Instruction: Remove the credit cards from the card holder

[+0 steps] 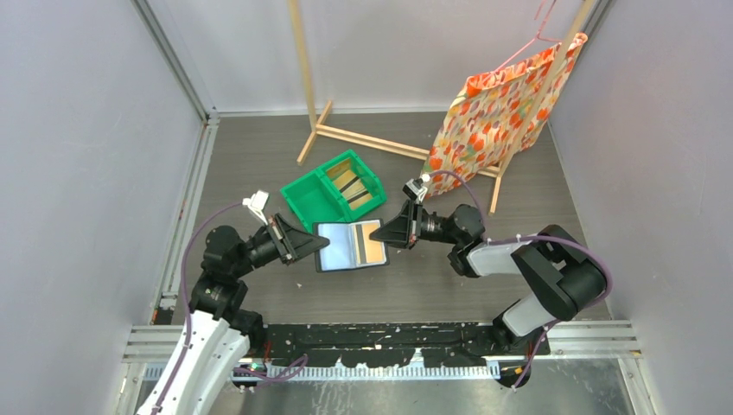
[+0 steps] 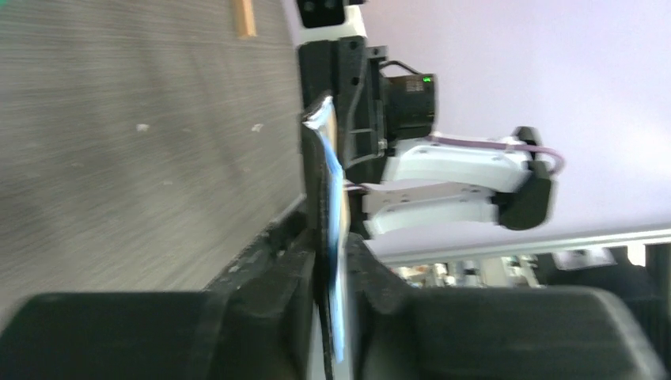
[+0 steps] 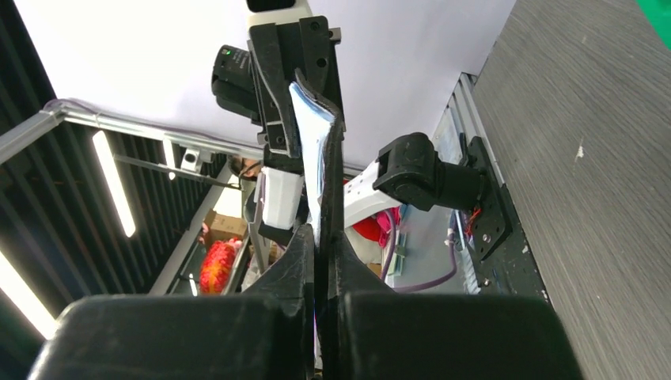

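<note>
Our right gripper [image 1: 387, 235] is closed tight on the right-hand edge of the open wallet. It seems to be gripping the holder's right flap together with the golden-tan credit card with a dark stripe [image 1: 373, 245] that lies in the right pocket, though its wrist view shows only a thin edge between the fingers. Opposite, our left gripper [image 1: 314, 245] is drawn narrow on the left flap of the flat navy-black bi-fold card holder [image 1: 337, 248], with its grey-blue lining facing up. The two arms hold the holder off the dark grey wood-grain table [image 1: 259, 156], near the middle.

We judge this to be a handover of the holder from the left gripper to the right. To do it well, we would open the left grip, let the right gripper take the holder and draw the right arm straight to the right, in line with the pocket and without twisting.

Just beyond the holder sits the green two-compartment plastic bin [image 1: 298, 192], with striped tan cards [image 1: 350, 183] in its right compartment. Far right, an orange flowered cloth [image 1: 501, 112] hangs on a wooden rack [image 1: 346, 134].
</note>
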